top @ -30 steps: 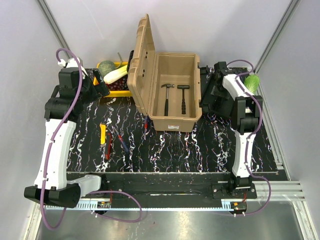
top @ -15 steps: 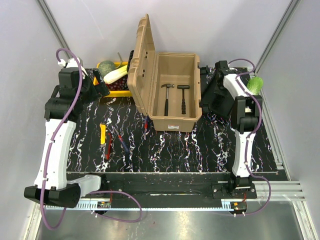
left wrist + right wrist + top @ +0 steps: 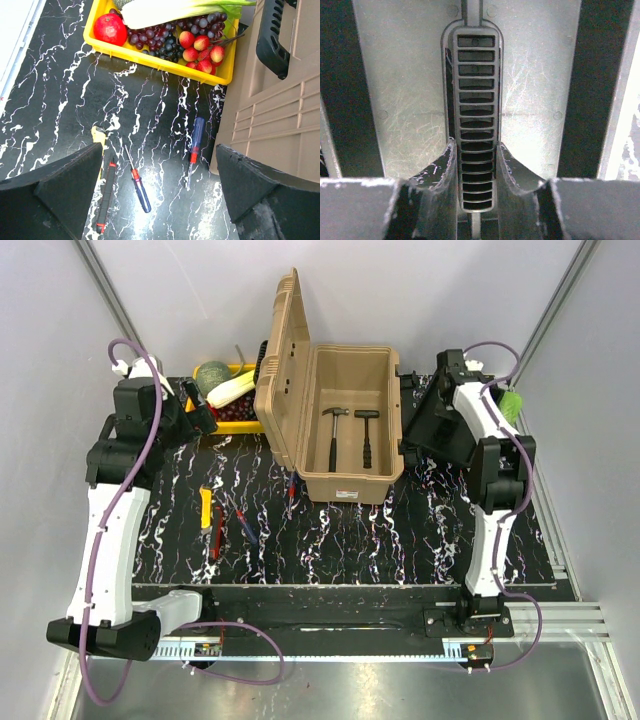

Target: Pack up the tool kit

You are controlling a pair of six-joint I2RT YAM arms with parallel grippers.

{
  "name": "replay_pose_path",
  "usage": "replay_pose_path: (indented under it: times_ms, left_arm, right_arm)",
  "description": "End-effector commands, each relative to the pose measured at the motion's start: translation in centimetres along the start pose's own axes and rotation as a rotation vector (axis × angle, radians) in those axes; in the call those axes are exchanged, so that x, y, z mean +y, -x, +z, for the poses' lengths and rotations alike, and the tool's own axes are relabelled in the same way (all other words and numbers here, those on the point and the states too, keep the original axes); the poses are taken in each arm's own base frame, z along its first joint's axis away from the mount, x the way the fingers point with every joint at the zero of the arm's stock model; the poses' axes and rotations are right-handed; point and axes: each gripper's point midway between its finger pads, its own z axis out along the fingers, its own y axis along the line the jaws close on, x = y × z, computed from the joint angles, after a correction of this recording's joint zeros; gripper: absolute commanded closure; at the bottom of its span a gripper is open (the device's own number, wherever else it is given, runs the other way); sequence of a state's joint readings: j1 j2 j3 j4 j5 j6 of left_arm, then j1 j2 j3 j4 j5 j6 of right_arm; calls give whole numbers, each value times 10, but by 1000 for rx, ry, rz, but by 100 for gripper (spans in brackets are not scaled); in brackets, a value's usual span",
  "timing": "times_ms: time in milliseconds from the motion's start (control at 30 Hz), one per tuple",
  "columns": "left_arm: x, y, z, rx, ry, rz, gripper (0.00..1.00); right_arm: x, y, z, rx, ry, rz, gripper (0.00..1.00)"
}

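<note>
Box (image 3: 345, 485) is standing open at mid-mat, lid (image 3: 282, 360) upright on its left side; two hammers (image 3: 333, 435) are lying on its floor.

Right gripper (image 3: 475, 150) is closing on the tray (image 3: 405, 75) by its slotted centre handle (image 3: 475, 90), one finger on each side and both appearing to press it; judged a grasp. In the top view the tray is sitting just right of the box, tilted beside the right arm; whether it is resting on the mat (image 3: 60, 100) cannot be told.

Left gripper (image 3: 157, 150) is hanging wide open and empty above the mat, left of the box. Below it four loose tools are lying apart from one another:
- a blue screwdriver (image 3: 196, 140) nearest the box
- a second screwdriver (image 3: 139, 187)
- a red tool (image 3: 106, 195)
- a yellow tool (image 3: 98, 134)

The crate (image 3: 150, 60) of fruit behind them is no part of the kit.

Step in hand, as judged: handling of the tray, with packing far from done. Only the hammers are in; four tools, the tray and the lid are outstanding.

Next move, as judged: carrying the tray level over the box and seating it squarely inside the rim, clear of the upright lid. The left gripper is needing to descend on one tool, jaws across the shaft or handle, without nudging its neighbour.
</note>
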State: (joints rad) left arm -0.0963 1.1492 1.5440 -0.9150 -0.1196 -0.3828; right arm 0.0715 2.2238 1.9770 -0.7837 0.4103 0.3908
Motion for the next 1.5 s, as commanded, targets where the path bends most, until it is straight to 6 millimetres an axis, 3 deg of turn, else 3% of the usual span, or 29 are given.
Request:
replay_pose_path:
  times_ms: [0, 267, 400, 600, 933, 1033, 1167, 1467]
  left_arm:
    - [4, 16, -7, -82, 14, 18, 1]
    - [-2, 18, -11, -89, -20, 19, 1]
    - [-3, 17, -13, -88, -31, 19, 1]
    - [-6, 15, -14, -82, -47, 13, 1]
    - [-5, 6, -18, -72, -58, 12, 1]
    - [-3, 3, -20, -73, -57, 11, 1]
    - [-1, 2, -22, -76, -53, 8, 1]
    - [0, -5, -18, -63, -53, 8, 1]
  right_arm:
    - [-24, 86, -91, -291, -32, 76, 100]
    - [-76, 117, -154, -447, -189, 91, 100]
    - [-67, 132, -193, -508, -81, 90, 100]
    - [-4, 129, -259, -545, 176, 30, 100]
    - [132, 55, -321, -427, 504, -48, 100]
    - [155, 27, -316, -360, 507, -49, 100]
    - [164, -4, -297, -275, 439, -62, 100]
    - [184, -44, -260, -187, 384, -143, 100]
